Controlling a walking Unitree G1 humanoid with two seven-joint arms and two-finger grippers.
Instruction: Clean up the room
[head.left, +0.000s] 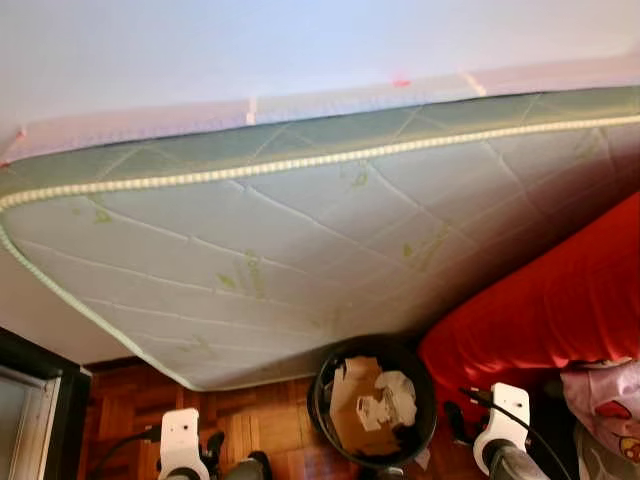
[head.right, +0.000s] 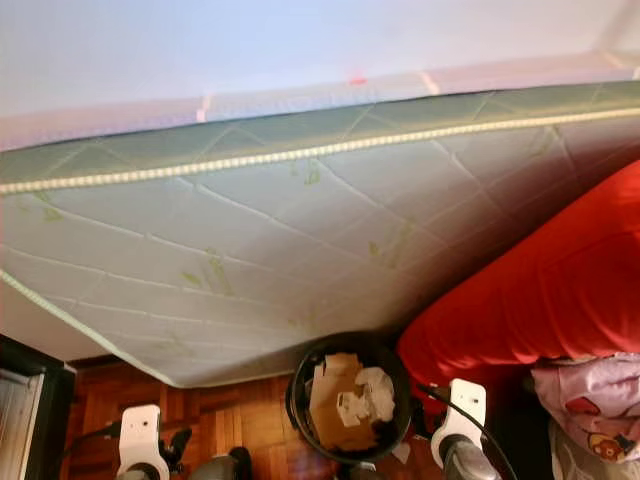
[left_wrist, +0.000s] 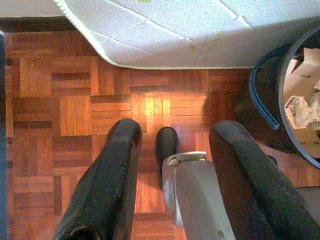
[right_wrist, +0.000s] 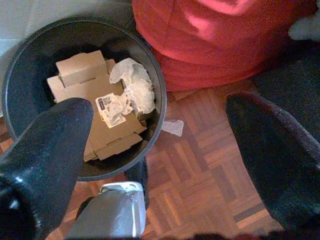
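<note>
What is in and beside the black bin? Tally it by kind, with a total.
Cardboard pieces in the bin: 1, flattened
Crumpled white paper in the bin: 1 wad
Paper scraps on the floor beside it: 1
Total: 3

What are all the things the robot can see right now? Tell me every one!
mattress: one, white with green piping, leaning against the wall above the bin
wall: one, white, behind the mattress
bin: one, black, on the floor between mattress and red cushion
cardboard: flattened brown pieces, inside the bin
crumpled paper: white, on top of the cardboard
paper scrap: one, white, on the floor beside the bin
red cushion: one, red, right of the bin
pink cloth: one, printed, far right
floor: brown wood parquet
left gripper: black fingers open, over bare floor
right gripper: black fingers open, over the bin's edge
</note>
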